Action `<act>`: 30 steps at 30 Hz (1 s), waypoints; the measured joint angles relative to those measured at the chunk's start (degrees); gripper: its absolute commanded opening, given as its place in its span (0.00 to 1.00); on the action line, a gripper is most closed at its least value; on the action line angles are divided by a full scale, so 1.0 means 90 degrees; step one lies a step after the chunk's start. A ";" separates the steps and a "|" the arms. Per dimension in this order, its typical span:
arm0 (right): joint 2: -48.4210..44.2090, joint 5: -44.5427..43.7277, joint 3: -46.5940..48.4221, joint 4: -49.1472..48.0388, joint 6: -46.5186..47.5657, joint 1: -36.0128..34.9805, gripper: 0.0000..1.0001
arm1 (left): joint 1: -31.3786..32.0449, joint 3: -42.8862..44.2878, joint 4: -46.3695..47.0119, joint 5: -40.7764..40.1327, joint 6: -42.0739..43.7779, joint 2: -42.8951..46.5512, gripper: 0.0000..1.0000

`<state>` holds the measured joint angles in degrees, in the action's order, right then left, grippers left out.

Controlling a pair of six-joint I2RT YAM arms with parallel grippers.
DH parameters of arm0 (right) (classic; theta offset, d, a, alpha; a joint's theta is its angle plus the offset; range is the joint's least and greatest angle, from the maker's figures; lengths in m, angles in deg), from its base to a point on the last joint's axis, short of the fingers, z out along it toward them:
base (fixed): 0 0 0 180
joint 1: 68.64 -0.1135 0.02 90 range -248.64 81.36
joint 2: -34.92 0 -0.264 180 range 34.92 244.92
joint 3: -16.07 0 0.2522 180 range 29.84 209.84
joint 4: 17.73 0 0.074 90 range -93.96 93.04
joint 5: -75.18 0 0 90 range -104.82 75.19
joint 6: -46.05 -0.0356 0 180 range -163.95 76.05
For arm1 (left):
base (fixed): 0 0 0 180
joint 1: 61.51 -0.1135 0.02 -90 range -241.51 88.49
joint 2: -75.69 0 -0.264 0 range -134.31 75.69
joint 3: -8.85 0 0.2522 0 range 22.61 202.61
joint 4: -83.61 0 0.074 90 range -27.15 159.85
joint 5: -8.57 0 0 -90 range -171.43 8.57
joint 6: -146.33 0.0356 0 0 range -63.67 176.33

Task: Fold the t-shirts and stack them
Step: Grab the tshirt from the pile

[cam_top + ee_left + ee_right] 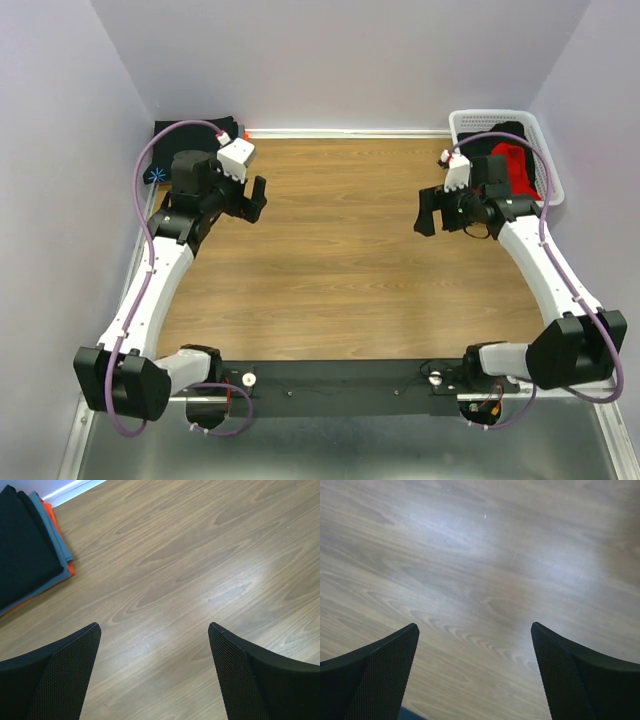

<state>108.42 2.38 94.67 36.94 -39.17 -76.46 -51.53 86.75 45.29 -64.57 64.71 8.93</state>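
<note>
A folded stack of t-shirts (188,134) lies in the back left corner, black on top. The left wrist view shows that stack (22,550) with a grey-blue layer and an orange-red edge beneath. A bright red t-shirt (518,166) lies crumpled with black cloth in the white basket (492,119) at the back right, partly hidden by the right arm. My left gripper (245,204) (154,626) hangs open over bare wood, just right of the stack. My right gripper (438,217) (474,625) is open too, over bare wood left of the basket. Neither holds anything.
The wooden table (340,240) stretches between the two arms. Lilac walls close in the back and both sides. A black rail (340,385) with the arm bases runs along the near edge.
</note>
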 measured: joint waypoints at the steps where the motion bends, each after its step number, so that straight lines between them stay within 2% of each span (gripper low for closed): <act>1: 0.0129 -0.0005 0.0199 0.0046 0.0068 0.0002 1.00 | -0.0056 0.0061 -0.0039 0.0056 0.0034 -0.0010 0.96; 6: 0.0918 -0.0053 0.1520 0.0289 0.0209 0.0041 1.00 | -0.0544 0.0665 -0.0342 0.0670 0.0185 -0.0578 0.96; 9: 0.1683 -0.0024 0.2756 0.0447 0.0274 0.0306 1.00 | -0.0981 0.1027 -0.0566 0.1076 0.0231 -0.1042 0.96; 16: 0.3560 0.0265 0.5302 0.0843 0.0498 0.1882 1.00 | -0.1081 0.1299 -0.0947 0.1384 0.0328 -0.1418 0.96; 23: 0.4874 0.0335 0.6016 0.1260 0.0573 0.2788 1.00 | -0.1158 0.1409 -0.0984 0.1450 0.0325 -0.1452 0.96; 30: 0.5549 0.0138 0.5999 0.1474 0.0571 0.2905 1.00 | -0.1192 0.1406 -0.0981 0.1467 0.0325 -0.1566 0.96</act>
<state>158.36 3.62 148.66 50.21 -34.04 -50.32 -62.26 99.41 36.46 -51.37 67.64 -5.17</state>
